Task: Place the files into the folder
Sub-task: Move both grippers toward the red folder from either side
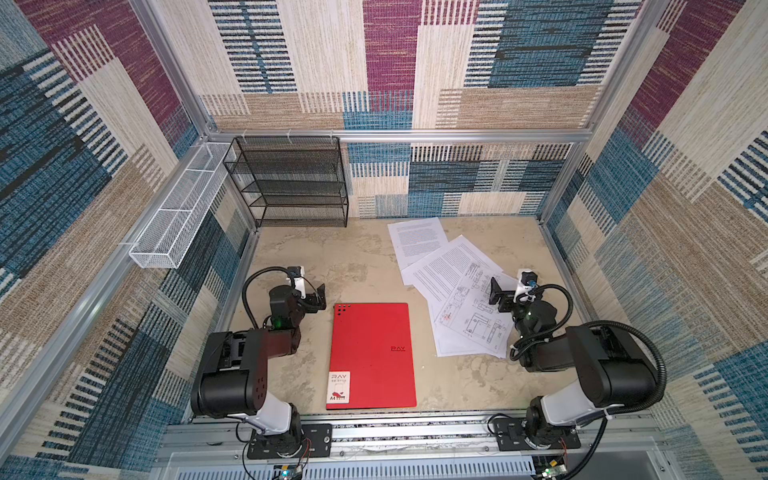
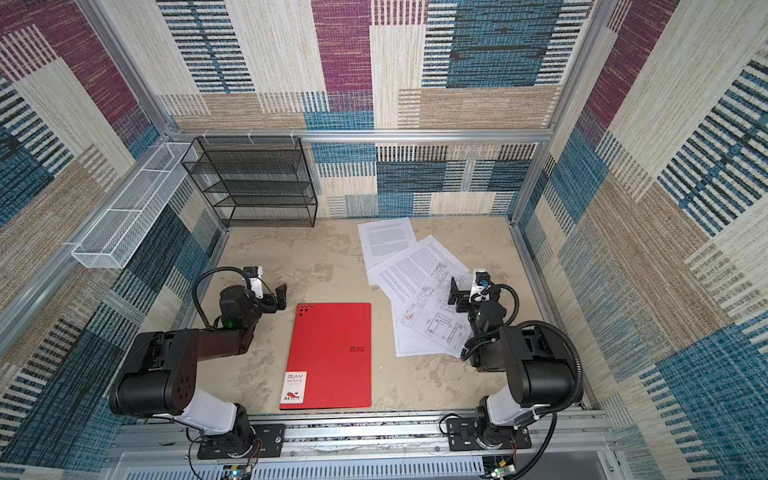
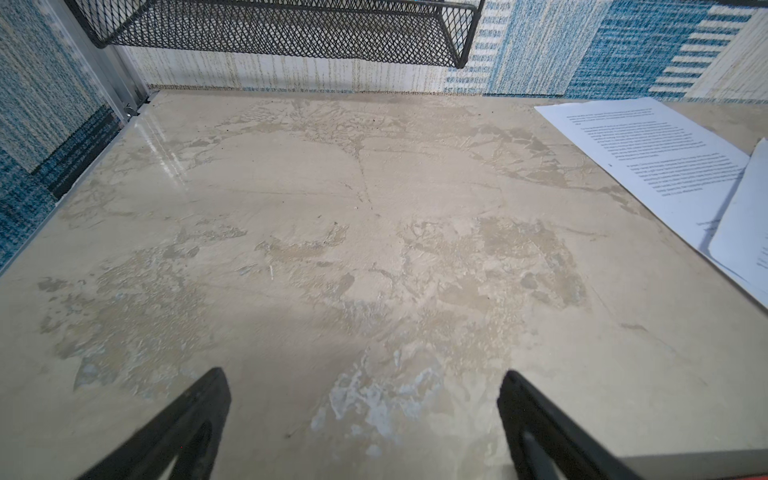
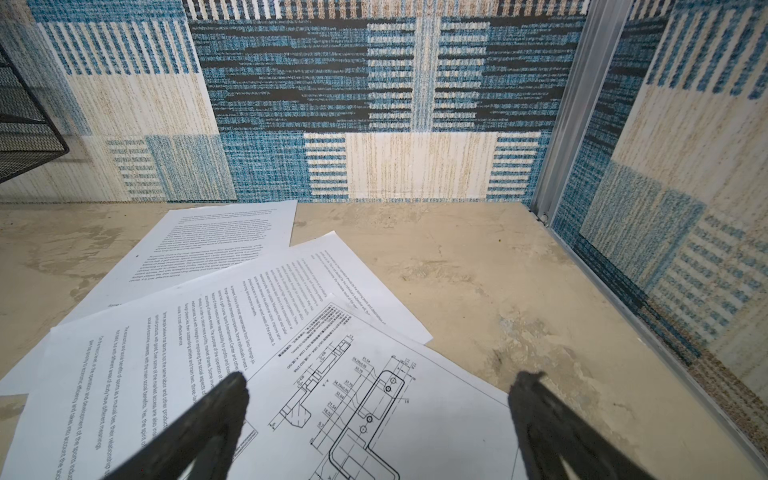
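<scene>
The files [image 1: 440, 270] overlap, partly hiding one another; folder [image 1: 372, 357] closed; left hand [image 3: 361, 374] and right hand [image 4: 378, 378] spread apart.

Left arm [image 1: 232, 365] folded at 8 o'clock, right arm [image 1: 611, 365] folded at 4 o'clock, elbows raised. Left gripper [image 1: 318, 293] low, jaws spread wide. Right gripper [image 1: 496, 295] low, jaws likewise spread wide. Both grippers face roughly 12 o'clock.
</scene>
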{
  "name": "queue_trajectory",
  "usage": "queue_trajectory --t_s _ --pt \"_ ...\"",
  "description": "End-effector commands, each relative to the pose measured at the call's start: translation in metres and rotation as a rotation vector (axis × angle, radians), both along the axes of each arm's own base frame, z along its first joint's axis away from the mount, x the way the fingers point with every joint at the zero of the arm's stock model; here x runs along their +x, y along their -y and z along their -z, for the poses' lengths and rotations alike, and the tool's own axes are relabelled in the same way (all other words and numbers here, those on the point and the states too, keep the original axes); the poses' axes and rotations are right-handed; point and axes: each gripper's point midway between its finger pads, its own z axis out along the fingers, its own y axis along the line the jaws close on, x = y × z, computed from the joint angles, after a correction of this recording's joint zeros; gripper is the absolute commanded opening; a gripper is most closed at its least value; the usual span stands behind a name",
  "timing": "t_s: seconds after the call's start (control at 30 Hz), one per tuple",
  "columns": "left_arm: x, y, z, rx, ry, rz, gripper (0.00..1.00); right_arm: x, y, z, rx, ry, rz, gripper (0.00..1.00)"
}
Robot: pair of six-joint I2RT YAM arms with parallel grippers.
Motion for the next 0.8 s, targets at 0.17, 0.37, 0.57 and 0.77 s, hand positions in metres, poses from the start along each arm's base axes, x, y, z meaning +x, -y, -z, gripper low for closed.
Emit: queue_trajectory --t_s 0.17,0.37,0.57,0.77 --pt "0.000 -0.003 -0.002 0.015 0.008 -0.008 1.00 0.000 0.000 -0.009 0.009 0.036 0.000 1.00" --pt "-0.001 -0.010 -0.001 0.016 0.008 -0.053 1.00 0.000 0.000 -0.009 0.009 0.038 0.000 1.00" --pt "-0.005 -0.020 -0.013 0.018 0.023 -0.112 1.00 0.000 0.006 -0.013 0.016 0.047 0.037 1.00" --pt "-0.030 -0.071 -0.057 -0.144 -0.217 -0.559 1.00 0.007 0.040 -0.039 0.184 -0.059 0.264 1.00"
